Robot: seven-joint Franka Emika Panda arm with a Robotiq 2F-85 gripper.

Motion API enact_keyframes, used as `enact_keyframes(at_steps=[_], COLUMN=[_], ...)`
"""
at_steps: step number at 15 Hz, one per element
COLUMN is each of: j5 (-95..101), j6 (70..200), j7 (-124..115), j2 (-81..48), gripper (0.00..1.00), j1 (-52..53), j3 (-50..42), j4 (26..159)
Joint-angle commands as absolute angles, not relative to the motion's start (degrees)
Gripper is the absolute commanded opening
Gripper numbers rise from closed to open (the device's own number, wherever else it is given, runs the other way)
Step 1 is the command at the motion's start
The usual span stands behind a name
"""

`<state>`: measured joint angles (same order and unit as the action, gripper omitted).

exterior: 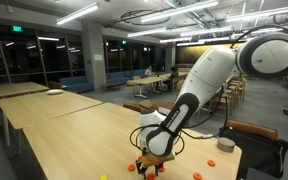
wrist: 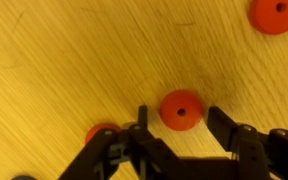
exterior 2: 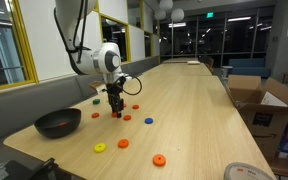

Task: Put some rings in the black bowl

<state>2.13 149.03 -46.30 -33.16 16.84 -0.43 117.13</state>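
Note:
My gripper [wrist: 179, 122] is open, low over the wooden table, with a red ring [wrist: 181, 108] lying flat between its two fingertips, not gripped. A second red ring [wrist: 101, 132] is partly hidden behind one finger, and a third [wrist: 275, 14] lies at the top corner. In an exterior view the gripper [exterior 2: 115, 108] stands a little way from the black bowl [exterior 2: 58, 122], which has a red piece in it. Loose rings lie around: yellow [exterior 2: 99, 148], orange [exterior 2: 123, 143], orange [exterior 2: 159, 159], blue [exterior 2: 149, 122]. The gripper [exterior: 152, 160] also shows in an exterior view, where the bowl is out of view.
The table [exterior 2: 194, 110] is long, and its near edge runs close to the bowl. Cardboard boxes [exterior 2: 249, 95] stand beside the table. A white round object [exterior 2: 246, 172] lies at the table's near corner. Chairs [exterior: 254, 135] stand by the table's side.

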Motion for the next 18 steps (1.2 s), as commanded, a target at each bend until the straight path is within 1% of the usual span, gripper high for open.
enact_keyframes(at_steps=[1,3,5,13,18], j5=[1.7,1.7,1.5,1.7,-5.0], j6=[149.6,149.5,148.9,145.3,132.6], j7=[-45.3,-45.3,-44.9,-44.8,-30.9], j2=[-33.6,-33.6,-33.0,-25.4,-22.6], gripper=[0.34,0.22,0.26,0.26,0.26], j1=[17.2,17.2,17.0,18.4,14.9], j3=[-1.0,-1.0,-0.7,0.8,8.3], j4=[115.9,115.7,116.0,119.8,118.4])
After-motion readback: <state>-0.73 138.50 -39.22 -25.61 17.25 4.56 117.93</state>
